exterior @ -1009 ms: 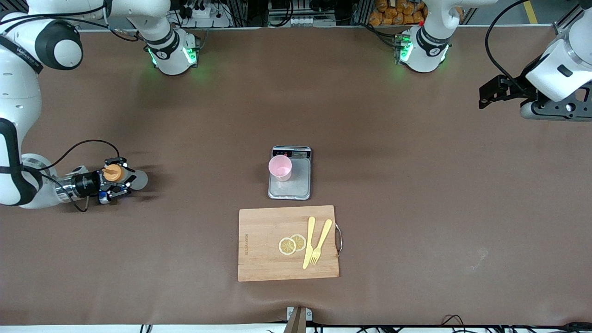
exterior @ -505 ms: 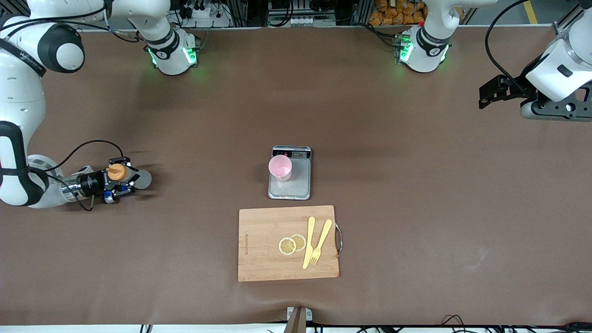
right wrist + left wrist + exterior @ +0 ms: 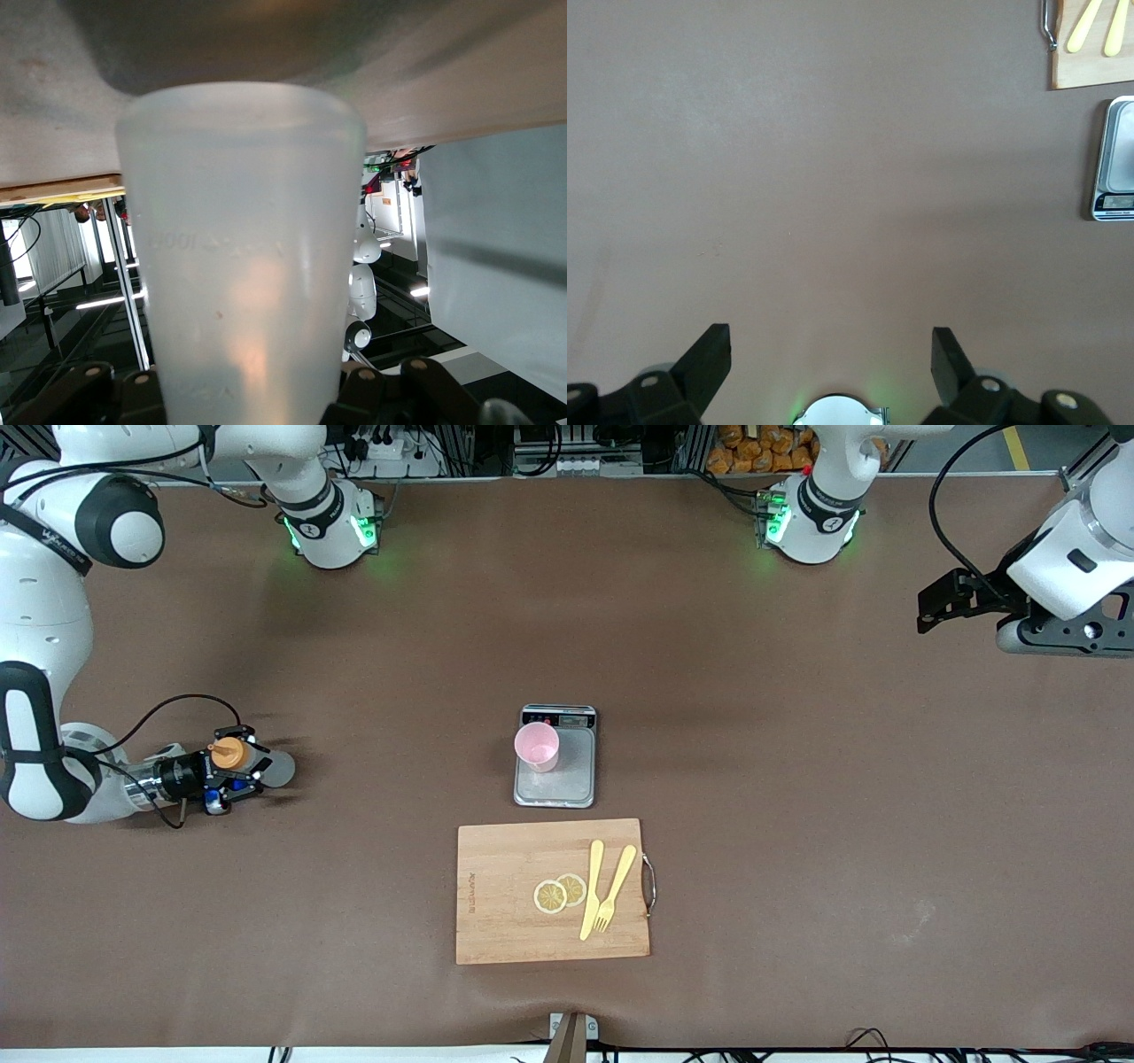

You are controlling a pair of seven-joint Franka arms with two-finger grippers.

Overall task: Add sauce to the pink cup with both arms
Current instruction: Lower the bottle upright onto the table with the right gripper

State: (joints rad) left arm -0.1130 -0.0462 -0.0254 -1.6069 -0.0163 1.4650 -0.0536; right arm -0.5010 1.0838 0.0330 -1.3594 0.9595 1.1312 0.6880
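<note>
The sauce bottle (image 3: 252, 764) has an orange cap and a greyish translucent body. My right gripper (image 3: 226, 772) is shut on it, low over the table at the right arm's end. In the right wrist view the bottle's body (image 3: 239, 266) fills the space between the fingers of the right gripper (image 3: 239, 390). The pink cup (image 3: 536, 746) stands upright on a small grey scale (image 3: 567, 784) at the table's middle, well away from the bottle. My left gripper (image 3: 952, 598) waits open and empty over the left arm's end of the table; its spread fingers show in the left wrist view (image 3: 830, 354).
A wooden cutting board (image 3: 496, 903) lies nearer to the camera than the scale, with two lemon slices (image 3: 558, 892), a yellow knife (image 3: 591, 888) and a fork (image 3: 614, 887) on it. The scale (image 3: 1116, 159) and the board's corner (image 3: 1094, 75) show in the left wrist view.
My right gripper has moved a little toward the table's middle with the sauce bottle in it. The left arm and the cup have not moved.
</note>
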